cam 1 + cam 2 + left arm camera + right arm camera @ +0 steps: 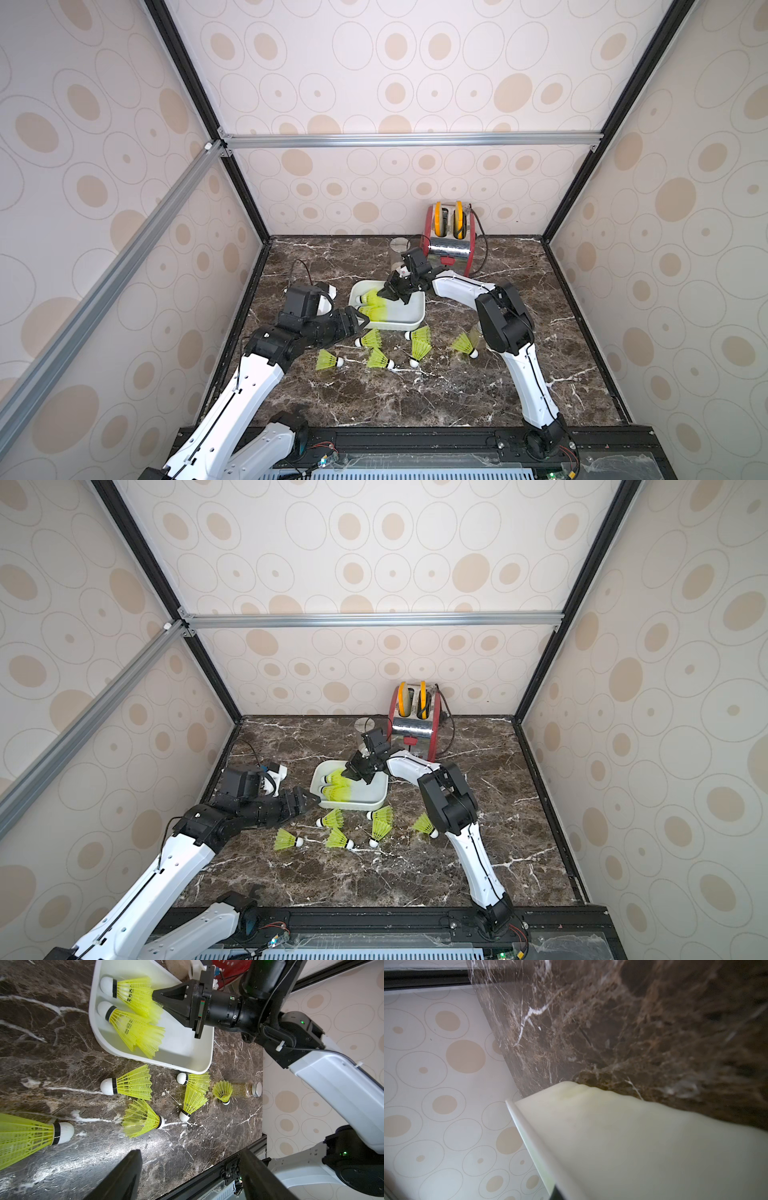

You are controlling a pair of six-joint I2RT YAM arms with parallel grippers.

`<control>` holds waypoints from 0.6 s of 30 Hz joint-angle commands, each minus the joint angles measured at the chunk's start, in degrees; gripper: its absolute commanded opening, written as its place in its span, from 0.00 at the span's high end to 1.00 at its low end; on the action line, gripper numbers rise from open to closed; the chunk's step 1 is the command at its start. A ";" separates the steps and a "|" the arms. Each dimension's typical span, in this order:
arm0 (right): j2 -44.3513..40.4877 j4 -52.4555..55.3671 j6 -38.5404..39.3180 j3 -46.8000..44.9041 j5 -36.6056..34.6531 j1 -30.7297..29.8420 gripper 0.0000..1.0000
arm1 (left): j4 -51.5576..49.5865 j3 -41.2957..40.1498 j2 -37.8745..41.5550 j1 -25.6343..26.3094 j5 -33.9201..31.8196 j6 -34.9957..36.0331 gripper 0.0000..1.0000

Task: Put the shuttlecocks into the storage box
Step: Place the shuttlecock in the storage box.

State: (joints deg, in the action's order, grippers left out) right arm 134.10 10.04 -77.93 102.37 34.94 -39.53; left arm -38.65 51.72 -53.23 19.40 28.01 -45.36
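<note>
No text, label, brand or number can be read in any view. The shuttlecocks, the storage box and the toaster show plain surfaces, and the small coloured marks on the right gripper body are too small to make out.

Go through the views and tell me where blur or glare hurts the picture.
Right wrist view: the storage box wall fills the foreground out of focus, and the marble tabletop smears toward one edge. Left wrist view: shuttlecocks crisp, pale glare on the tabletop. In both top views, shuttlecocks in the box bloom.
</note>
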 commanded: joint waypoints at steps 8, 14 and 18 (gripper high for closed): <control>0.44 0.66 0.62 0.90 -0.38 -0.11 0.83 | -0.34 1.89 0.37 0.20 -0.24 0.96 0.23; -3.66 3.31 3.16 -0.37 -3.40 -0.08 0.53 | -0.90 1.80 0.72 0.20 -0.50 1.06 0.23; -7.39 6.59 5.84 -1.50 -5.98 -0.03 0.47 | -0.93 1.76 0.76 0.20 -0.50 1.11 0.23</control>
State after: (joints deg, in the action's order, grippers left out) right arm 132.07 13.28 -74.94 101.58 31.59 -39.53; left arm -38.65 51.75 -53.23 19.40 27.97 -45.36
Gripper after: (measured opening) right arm 0.519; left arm 0.774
